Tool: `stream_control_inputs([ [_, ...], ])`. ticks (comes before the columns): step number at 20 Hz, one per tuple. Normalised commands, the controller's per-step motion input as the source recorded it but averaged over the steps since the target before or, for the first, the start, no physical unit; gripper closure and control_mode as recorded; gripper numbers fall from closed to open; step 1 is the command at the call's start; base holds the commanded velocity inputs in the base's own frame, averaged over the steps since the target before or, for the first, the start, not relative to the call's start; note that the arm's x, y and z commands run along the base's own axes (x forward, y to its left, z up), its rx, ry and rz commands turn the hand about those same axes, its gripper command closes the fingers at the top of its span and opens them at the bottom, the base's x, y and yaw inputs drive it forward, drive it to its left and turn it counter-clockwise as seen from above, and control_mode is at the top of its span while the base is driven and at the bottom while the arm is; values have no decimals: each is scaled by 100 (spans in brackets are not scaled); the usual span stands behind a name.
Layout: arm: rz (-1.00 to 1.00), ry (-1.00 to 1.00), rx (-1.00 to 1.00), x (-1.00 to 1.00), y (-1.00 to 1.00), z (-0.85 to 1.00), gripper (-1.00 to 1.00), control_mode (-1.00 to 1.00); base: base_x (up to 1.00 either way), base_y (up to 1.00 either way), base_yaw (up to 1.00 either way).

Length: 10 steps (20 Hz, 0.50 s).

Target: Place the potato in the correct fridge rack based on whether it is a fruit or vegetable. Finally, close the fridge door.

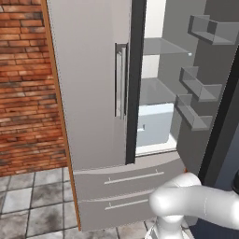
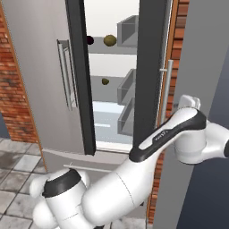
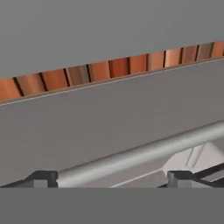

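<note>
Up on the higher fridge rack (image 2: pixel 107 51), the potato (image 2: pixel 110 40) is sitting beside a near-black item (image 2: pixel 90 40), while a smaller dark-olive item (image 2: pixel 105 81) is lying on the shelf below. One fridge door (image 1: pixel 91 84) is staying closed; the other fridge door (image 2: pixel 150 67) is standing swung open, bins facing inward. At that open door's vertical bar handle (image 3: pixel 140 155), the gripper (image 3: pixel 111 177) is open close to the bar (running across from one tip past the other, not between them). No writing or label is showing legibly anywhere.
</note>
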Motion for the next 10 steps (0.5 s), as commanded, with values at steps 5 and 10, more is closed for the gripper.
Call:
stream_control_inputs([
  [5,10,-3,5,53,0,-1,-100,-100,0,0,0],
  [10,18,-8,0,35,24,0,-100,-100,0,0,0],
])
